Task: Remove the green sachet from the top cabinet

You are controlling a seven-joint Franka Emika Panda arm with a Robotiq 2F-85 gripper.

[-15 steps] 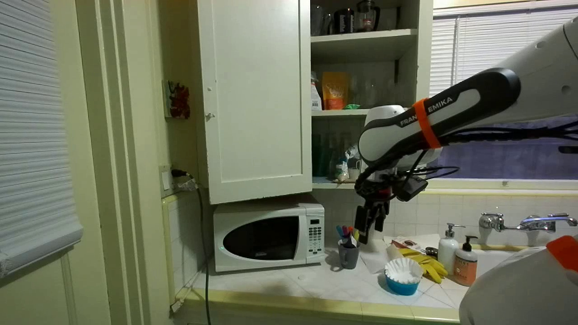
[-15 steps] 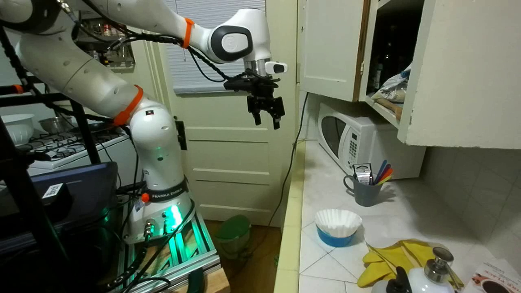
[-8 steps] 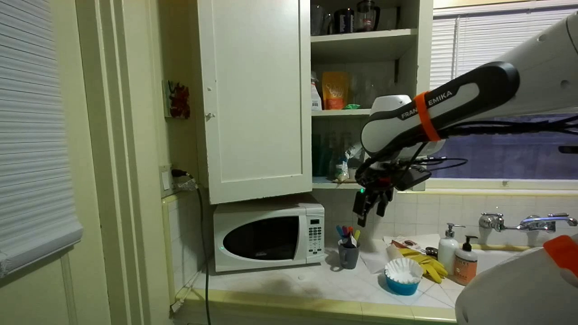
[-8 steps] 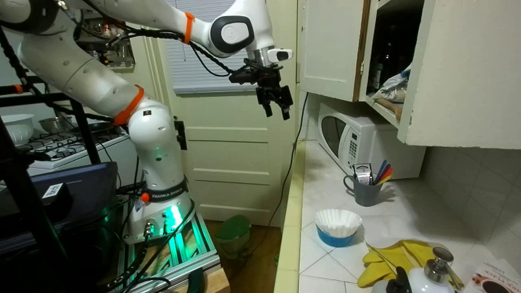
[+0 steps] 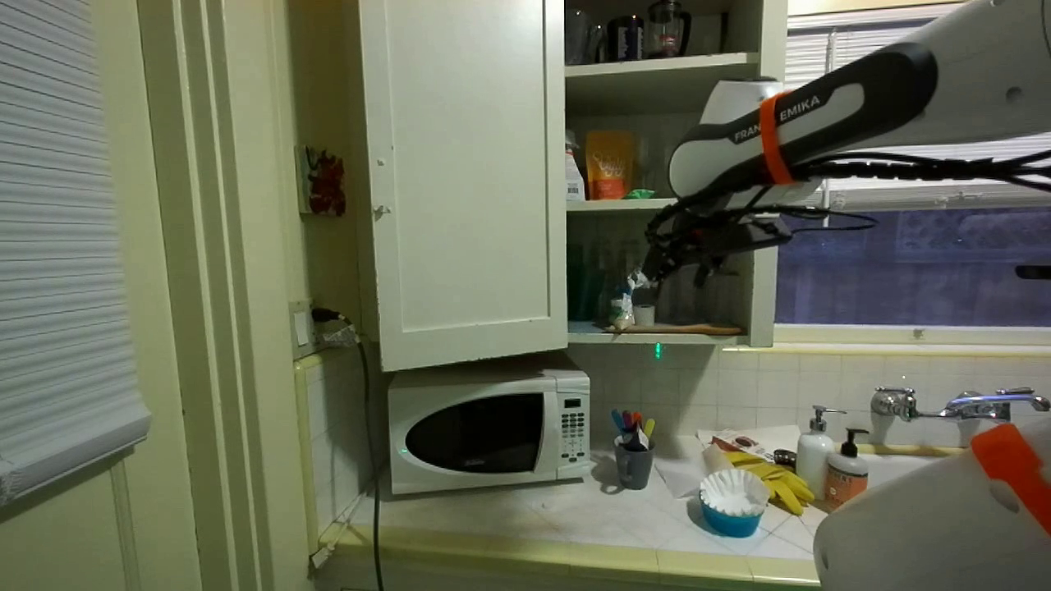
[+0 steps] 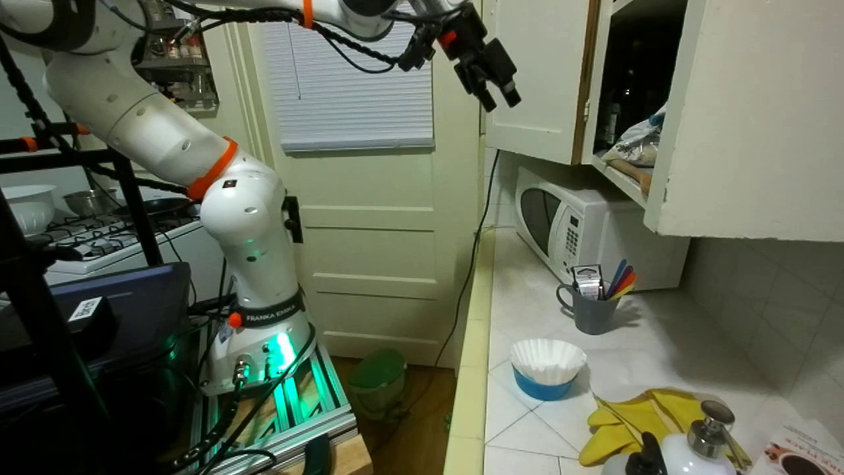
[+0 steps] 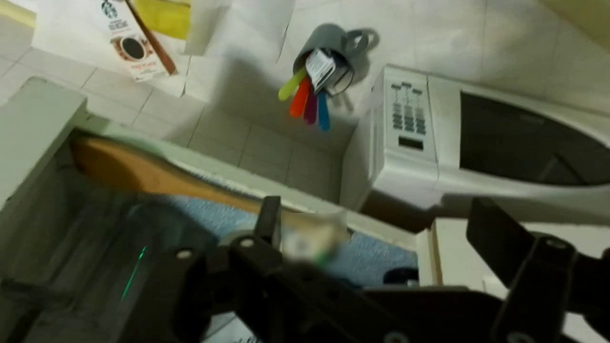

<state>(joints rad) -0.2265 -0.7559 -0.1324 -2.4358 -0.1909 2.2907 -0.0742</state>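
The green sachet (image 5: 639, 194) is a small flat packet on the middle shelf of the white top cabinet (image 5: 620, 205), to the right of an orange pouch in an exterior view. I cannot make it out in the wrist view. The cabinet's flat door (image 5: 468, 180) stands open. My gripper (image 5: 675, 275) is open and empty, with its fingers well apart in the wrist view (image 7: 376, 212). In an exterior view it appears below the sachet's shelf, in front of the lowest shelf. In an exterior view the gripper (image 6: 500, 102) points down and toward the open door, apart from it.
On the lowest shelf are a crumpled bag (image 5: 628, 308) and a wooden board (image 7: 143, 166). An orange pouch (image 5: 610, 164) stands beside the sachet. Below are the microwave (image 5: 493, 435), a grey mug (image 5: 634, 465), a blue bowl (image 5: 731, 522) and yellow gloves (image 6: 649, 415).
The gripper has risen from above the counter to the height of the lowest shelf. It has tilted its fingers toward the cabinet. The sachet and the cabinet door have not moved.
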